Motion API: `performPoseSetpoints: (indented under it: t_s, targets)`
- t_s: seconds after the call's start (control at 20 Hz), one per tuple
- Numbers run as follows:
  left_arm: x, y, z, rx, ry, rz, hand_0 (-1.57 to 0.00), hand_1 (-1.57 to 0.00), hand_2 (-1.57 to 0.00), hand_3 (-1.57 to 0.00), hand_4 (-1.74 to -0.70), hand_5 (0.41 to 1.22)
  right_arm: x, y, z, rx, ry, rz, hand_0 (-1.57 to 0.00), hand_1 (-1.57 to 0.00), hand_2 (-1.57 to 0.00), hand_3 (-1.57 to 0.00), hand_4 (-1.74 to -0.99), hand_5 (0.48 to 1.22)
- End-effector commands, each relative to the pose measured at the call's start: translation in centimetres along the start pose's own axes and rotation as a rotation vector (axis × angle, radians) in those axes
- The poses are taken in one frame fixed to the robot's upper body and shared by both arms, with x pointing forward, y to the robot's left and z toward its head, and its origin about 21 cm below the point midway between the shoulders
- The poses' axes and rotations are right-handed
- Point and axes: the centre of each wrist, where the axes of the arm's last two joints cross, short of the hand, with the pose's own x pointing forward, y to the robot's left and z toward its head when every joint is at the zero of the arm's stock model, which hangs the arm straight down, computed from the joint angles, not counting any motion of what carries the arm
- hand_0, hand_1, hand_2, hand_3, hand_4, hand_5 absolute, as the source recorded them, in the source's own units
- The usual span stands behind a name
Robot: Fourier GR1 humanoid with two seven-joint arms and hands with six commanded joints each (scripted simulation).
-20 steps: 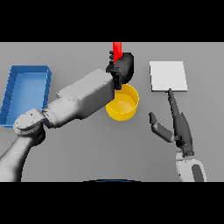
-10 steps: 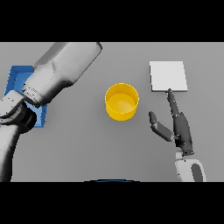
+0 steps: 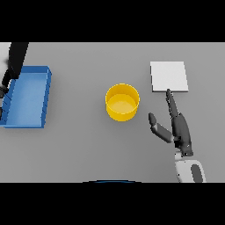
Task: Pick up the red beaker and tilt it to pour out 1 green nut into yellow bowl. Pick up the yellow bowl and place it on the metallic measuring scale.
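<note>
1. Yellow bowl [image 3: 122, 102] upright on the grey table [image 3: 88, 140], just left of and slightly ahead of the right hand [image 3: 176, 125]; not touched by either hand.
2. Changed within the last second: left arm [image 3: 15, 59], earlier over the bowl with the red beaker held upright above it, now swung far left, only a dark edge showing beside the blue tray [image 3: 27, 96]. Left hand itself out of view.
3. Red beaker no longer visible anywhere; whereabouts unknown.
4. Green nut not discernible inside the bowl; interior reads plain yellow, so outcome of the pour unconfirmed.
5. Right hand unchanged in place: fingers straight and spread, thumb out to the left, nothing held, longest fingertip reaching to the near edge of the metallic measuring scale [image 3: 169, 76].
6. Scale directly ahead of the right hand, bare on top, well right of the bowl.
7. Judgement: pouring stage apparently over, bowl transfer not yet begun. Next move likely calls for the right hand to shift left, close on the bowl rim, lift, and set down on the scale.
</note>
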Motion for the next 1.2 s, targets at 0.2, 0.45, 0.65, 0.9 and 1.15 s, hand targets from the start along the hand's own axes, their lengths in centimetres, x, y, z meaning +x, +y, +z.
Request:
performPoseSetpoints:
  t_s: [0.2,0.45,0.65,0.9,1.15]
  targets:
    - [-8.3,-4.8,1.4,0.023,0.290,0.335,-1.57,-1.57,-1.57,-1.43,-1.74,1.221,0.1,0.3,-1.0,0.001,0.013,0.028,0.00,0.00,0.00,0.00,-1.050,0.653]
    - [-10.9,-10.5,3.5,0.020,0.457,0.610,-1.57,-1.57,-1.57,-1.47,-1.74,1.221,0.1,-0.1,-0.2,0.008,0.002,0.071,0.00,0.00,0.00,0.00,-1.048,0.651]
    - [-11.5,-13.9,6.2,0.033,0.518,0.729,-1.57,-1.57,-1.57,-1.48,-1.74,1.221,0.5,0.1,-0.2,0.010,0.021,0.090,0.00,0.00,0.00,0.00,-1.041,0.650]
    - [-10.8,-17.0,9.9,0.047,0.568,0.823,-1.57,-1.57,-1.57,-1.45,-1.74,1.221,-0.1,-0.2,0.3,0.010,0.016,0.091,0.00,0.00,0.00,0.00,-1.020,0.646]
    - [-9.5,-19.5,12.0,0.045,0.599,0.904,-1.57,-1.57,-1.57,-1.52,-1.74,1.194,-0.4,-0.1,0.0,0.015,0.014,0.062,0.00,0.00,0.00,0.00,-1.005,0.647]
